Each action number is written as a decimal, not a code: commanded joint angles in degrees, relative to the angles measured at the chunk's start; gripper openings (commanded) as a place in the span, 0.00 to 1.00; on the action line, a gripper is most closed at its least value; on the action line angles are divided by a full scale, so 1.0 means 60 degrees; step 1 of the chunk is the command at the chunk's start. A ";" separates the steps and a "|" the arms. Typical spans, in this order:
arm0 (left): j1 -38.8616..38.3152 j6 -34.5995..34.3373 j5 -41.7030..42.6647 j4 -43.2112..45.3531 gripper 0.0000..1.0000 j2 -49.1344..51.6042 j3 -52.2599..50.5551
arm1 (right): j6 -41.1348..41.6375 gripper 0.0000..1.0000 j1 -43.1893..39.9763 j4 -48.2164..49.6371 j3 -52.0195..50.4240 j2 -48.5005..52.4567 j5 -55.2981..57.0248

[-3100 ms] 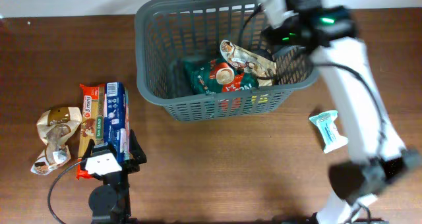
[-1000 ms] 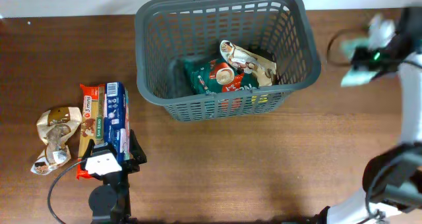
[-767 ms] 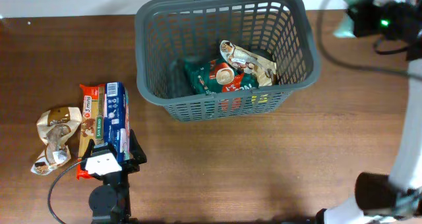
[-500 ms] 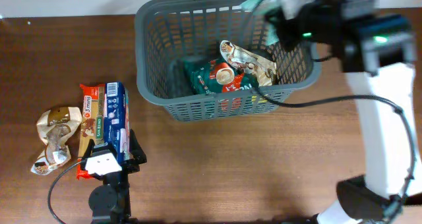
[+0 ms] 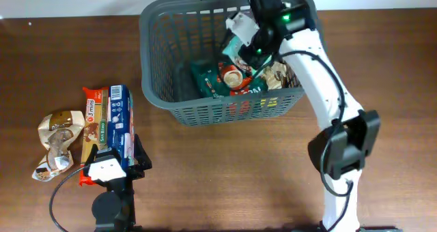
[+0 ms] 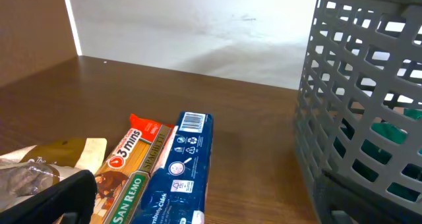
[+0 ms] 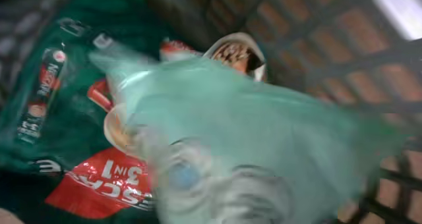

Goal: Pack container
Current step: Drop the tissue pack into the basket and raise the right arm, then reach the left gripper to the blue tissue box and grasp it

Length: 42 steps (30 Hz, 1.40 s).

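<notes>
The dark grey slotted basket (image 5: pixel 147 54) stands at the back middle; it also shows in the left wrist view (image 6: pixel 356 118) and the right wrist view (image 7: pixel 316 26). Inside lie a green Nescafe packet (image 5: pixel 218 82) (image 7: pixel 59 118) and a beige snack packet (image 5: pixel 276 71). My right gripper (image 5: pixel 247 35) is over the basket's inside, shut on a pale teal packet (image 5: pixel 233 51) that fills the right wrist view, blurred (image 7: pixel 250 132); its fingers are hidden there. My left gripper (image 5: pixel 109 165) rests open at the front left, two dark fingers showing (image 6: pixel 59 197).
On the table at the left lie a blue pasta packet (image 5: pixel 120 119) (image 6: pixel 175 178), a red and orange San Remo packet (image 5: pixel 93 123) (image 6: pixel 128 165) and a crumpled beige packet (image 5: pixel 58 140) (image 6: pixel 33 165). The right arm reaches across the basket's right rim.
My right gripper picked the teal packet up from the table right of the basket, swung it up and leftward, and now holds it low over the basket's contents. The left arm has not moved.
</notes>
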 commanded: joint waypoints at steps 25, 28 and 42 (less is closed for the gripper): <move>-0.0011 -0.0018 -0.0069 0.0004 0.99 -0.0055 -0.0040 | 0.3177 0.88 -0.6167 0.0601 -0.0051 -0.5002 -0.0852; -0.0011 -0.0018 -0.0069 0.0004 0.99 -0.0055 -0.0040 | 0.3180 0.89 -0.6375 0.0710 -0.0302 -0.4874 -0.0572; -0.0011 -0.0018 -0.0069 0.0004 0.99 -0.0055 -0.0040 | 0.3180 0.99 -0.6728 0.0947 -0.0969 -0.4761 -0.0550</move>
